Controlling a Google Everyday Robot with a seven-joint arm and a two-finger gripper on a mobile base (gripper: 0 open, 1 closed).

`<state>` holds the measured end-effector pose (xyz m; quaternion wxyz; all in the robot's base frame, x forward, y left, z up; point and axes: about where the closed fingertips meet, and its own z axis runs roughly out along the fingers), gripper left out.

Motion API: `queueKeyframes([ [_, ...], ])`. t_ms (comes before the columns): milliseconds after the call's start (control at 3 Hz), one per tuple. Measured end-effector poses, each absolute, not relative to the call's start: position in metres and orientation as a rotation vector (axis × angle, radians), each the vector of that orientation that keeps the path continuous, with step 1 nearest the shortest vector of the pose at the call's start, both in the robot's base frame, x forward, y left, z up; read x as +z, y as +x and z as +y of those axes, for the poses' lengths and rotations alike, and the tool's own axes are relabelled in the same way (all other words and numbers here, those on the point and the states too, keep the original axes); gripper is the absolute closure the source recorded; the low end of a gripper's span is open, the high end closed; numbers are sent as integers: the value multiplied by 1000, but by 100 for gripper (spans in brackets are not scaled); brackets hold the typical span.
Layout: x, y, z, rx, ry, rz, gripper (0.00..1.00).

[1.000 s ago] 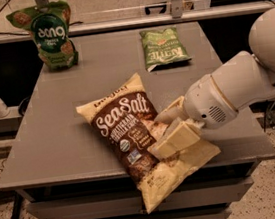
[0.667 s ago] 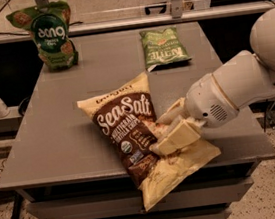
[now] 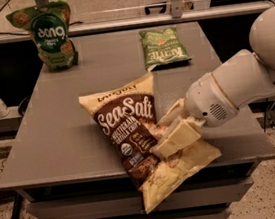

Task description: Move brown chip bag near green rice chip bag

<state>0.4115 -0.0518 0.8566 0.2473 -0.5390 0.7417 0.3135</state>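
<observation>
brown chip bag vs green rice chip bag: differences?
Brown chip bag is bigger, cream-yellow with brown panel; green rice chip bag smaller, dark green. Brown bag lies tilted at the table front, gripper shut on it; green bag stands upright far left. Both: snack bags.

The brown chip bag's [image 3: 130, 127] right edge is covered by the gripper [image 3: 177, 137] clamped on it near the table's [image 3: 66, 141] front; the arm [image 3: 247, 79] is cut off at the right, the bag's small print left unreadable

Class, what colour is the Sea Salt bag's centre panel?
Dark brown, camera view; tool clamps the bag.
</observation>
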Motion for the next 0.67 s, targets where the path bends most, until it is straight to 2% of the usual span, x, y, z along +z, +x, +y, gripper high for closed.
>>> queueKeyframes([
  [667, 928, 465, -76, 738, -1398, 1969, 100],
])
